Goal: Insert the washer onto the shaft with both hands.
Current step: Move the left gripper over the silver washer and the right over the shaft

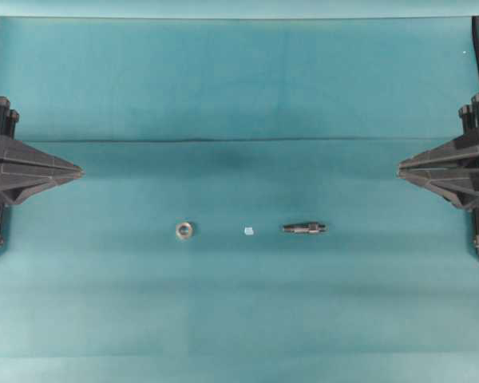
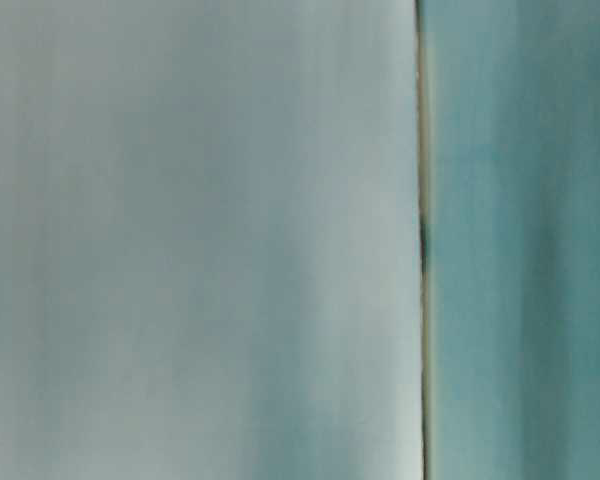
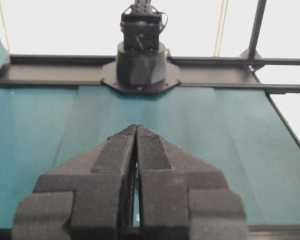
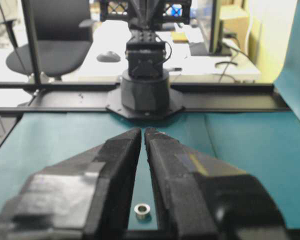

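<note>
The table-level view is a blur of pale grey and teal, showing nothing nameable. Overhead, both arms are cut off by the side edges behind the left gripper (image 1: 78, 171) and right gripper (image 1: 401, 167).

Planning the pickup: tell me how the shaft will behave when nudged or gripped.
The shaft lies on its side on the teal cloth, so it probably rolls when nudged across its length. It looks like stiff metal, likely slippery. Its wider collar may make it roll in a curve.
</note>
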Robot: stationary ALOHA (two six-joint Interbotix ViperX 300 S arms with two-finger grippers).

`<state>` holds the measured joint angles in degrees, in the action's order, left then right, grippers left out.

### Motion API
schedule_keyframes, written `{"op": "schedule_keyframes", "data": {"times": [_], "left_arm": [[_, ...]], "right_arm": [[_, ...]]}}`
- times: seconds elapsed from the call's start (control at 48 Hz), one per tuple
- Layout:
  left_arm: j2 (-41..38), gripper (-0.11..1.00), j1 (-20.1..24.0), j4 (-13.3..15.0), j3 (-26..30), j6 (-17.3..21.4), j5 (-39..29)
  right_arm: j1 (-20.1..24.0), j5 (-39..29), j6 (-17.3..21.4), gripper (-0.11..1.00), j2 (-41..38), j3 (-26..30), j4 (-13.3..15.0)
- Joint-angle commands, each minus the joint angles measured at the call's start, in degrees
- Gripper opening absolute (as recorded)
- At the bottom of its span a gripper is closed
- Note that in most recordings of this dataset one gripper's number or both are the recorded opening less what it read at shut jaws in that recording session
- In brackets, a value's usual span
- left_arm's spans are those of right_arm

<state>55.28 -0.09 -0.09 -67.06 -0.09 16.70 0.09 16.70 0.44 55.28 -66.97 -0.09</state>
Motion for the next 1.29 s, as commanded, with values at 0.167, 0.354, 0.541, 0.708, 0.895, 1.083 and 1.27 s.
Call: {"op": "schedule_keyframes", "data": {"times": [0.167, 0.354, 0.541, 0.708, 0.895, 1.083, 1.27], "left_arm": [[-7.82, 0.03, 0.53, -0.62, 5.1, -2.55, -1.76], [-11.87, 0.03, 0.53, -0.7, 6.94, -2.55, -3.43], [-15.91, 0.03, 0.44, -0.62, 9.58, -2.81, -9.49], [-20.74, 0.03, 0.44, -0.62, 13.01, -2.72, -16.0], [-26.19, 0.03, 0.18, -0.7, 16.26, -2.72, -20.74], [-31.73, 0.03, 0.18, -0.62, 20.57, -2.72, -26.1], [-36.74, 0.03, 0.18, -0.62, 23.91, -2.72, -31.99]], "right_arm": [[-0.53, -5.36, 2.72, -0.09, -0.09, 0.26, -3.52], [-0.53, -11.69, 4.75, -0.1, 0.09, 1.67, -3.52], [-0.62, -17.4, 5.19, -0.1, -2.72, 3.16, -3.52], [-0.62, -22.5, 5.98, -0.1, -8.7, 5.8, -3.52], [-0.62, -26.81, 5.89, -0.1, -16.96, 9.14, -3.43], [-0.62, -31.38, 5.8, -0.1, -24.7, 12.66, -2.9], [-0.62, -37.09, 5.71, -0.1, -30.23, 16.26, -0.7]]}}
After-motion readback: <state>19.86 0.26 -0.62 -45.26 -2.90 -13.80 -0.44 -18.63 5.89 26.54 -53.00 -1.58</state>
